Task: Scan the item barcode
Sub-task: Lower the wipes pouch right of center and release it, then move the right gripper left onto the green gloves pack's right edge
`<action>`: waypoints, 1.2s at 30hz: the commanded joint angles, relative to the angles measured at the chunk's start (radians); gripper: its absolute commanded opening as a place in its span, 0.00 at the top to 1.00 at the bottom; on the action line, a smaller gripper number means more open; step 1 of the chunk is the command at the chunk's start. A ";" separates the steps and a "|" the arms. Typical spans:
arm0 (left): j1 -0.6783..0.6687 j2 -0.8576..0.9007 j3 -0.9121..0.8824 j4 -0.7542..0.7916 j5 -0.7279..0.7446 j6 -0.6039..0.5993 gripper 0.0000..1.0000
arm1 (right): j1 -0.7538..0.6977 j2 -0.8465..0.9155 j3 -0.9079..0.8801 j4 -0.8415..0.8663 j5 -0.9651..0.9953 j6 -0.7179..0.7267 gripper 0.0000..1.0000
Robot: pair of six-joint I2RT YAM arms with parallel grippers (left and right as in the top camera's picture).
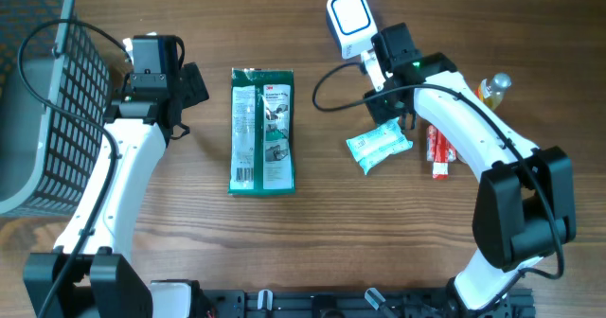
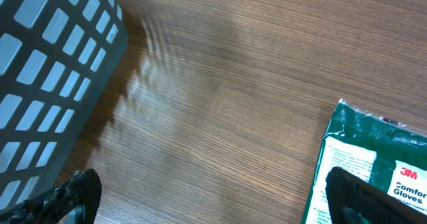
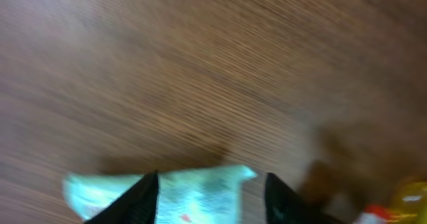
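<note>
The right gripper stands partly open right of centre in the overhead view, jaws parted over the teal packet; whether they touch it I cannot tell. The packet lies on the table, below the white scanner. The left gripper, upper left, gapes wide, holding nothing.

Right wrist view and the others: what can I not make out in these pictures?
Right wrist: pale packet blurred by motion, cut by bottom edge; print unreadable.
Left wrist: green gloves pack cut by right edge.
Overhead: yellow bottle partly behind right arm.
</note>
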 commanded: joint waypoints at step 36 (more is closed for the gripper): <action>0.005 -0.001 0.011 0.003 -0.009 0.009 0.00 | 0.062 0.007 -0.204 0.066 -0.169 0.460 0.60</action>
